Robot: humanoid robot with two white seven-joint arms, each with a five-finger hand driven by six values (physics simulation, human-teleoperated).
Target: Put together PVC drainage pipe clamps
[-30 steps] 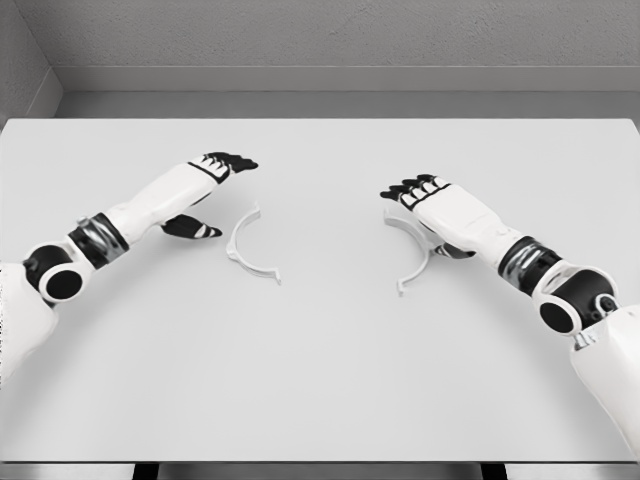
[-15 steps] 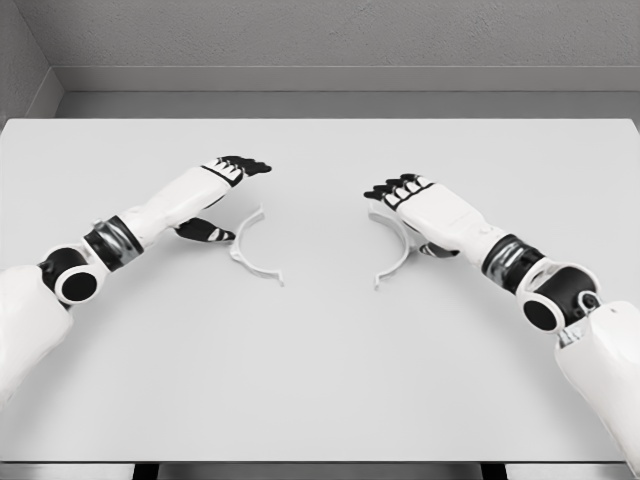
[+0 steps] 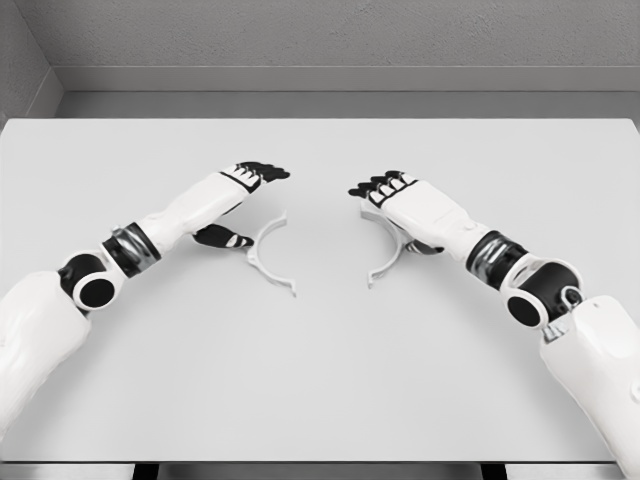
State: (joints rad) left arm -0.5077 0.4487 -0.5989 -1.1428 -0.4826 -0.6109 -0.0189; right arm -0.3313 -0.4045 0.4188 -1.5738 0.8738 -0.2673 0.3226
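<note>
- Risk: clamp halves could be skewed at contact and ends missed, since neither was seen firmly gripped.
- Left clamp half [image 3: 268, 255] lay on table [image 3: 320, 380], just beside left hand [image 3: 235, 190]; thumb at its outer edge, fingers extended, grasp not confirmed.
- Right clamp half [image 3: 388, 256] partly under right hand [image 3: 405, 200]; grip couldn't be told.
- Halves apart, open sides facing.

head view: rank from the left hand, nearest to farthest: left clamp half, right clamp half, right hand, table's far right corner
From the left hand:
1. Left clamp half, just right of its thumb, lying on the table.
2. Right clamp half, across the centre gap, under the other hand. Its upper end lies about as near as the next item.
3. Right hand, fingertips pointing left.
4. Table's far right corner, at the back.
</note>
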